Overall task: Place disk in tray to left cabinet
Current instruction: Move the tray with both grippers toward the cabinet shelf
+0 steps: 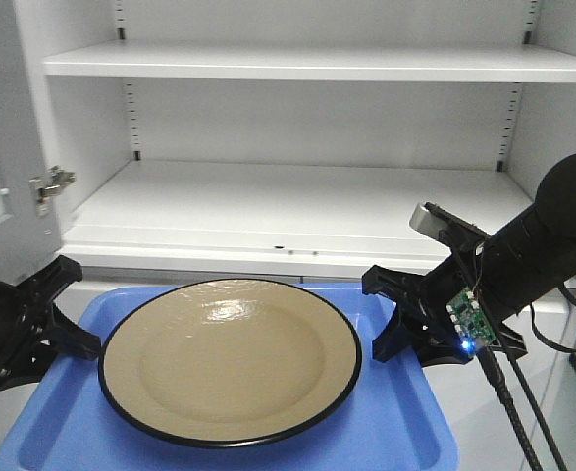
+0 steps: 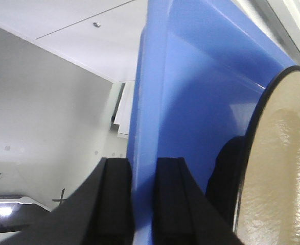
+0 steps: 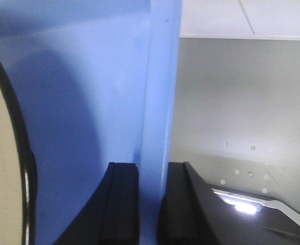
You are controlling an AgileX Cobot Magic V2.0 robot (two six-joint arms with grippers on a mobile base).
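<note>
The left tool (image 1: 72,312) was closed on the left rim of the tray (image 1: 405,427). Its two black fingers (image 2: 116,204) were narrowed to the thickness of the blue wall, one on the outer face and one on the inner. The right tool (image 1: 380,316) gripped the opposite rim the same way, with its fingers (image 3: 123,204) pressed against either side of the edge. Between them the tray was held roughly level in front of the open left cabinet (image 1: 297,123), its far edge near the front lip of the lower shelf (image 1: 268,201). I could not tell whether that edge touched the shelf. The disk (image 1: 231,358) lay flat in the tray and filled most of its width. Its black rim lay near each tool's inner finger. An upper shelf (image 1: 317,61) ran across the cabinet above, and a metal hinge (image 1: 50,184) showed on the left door frame.
</note>
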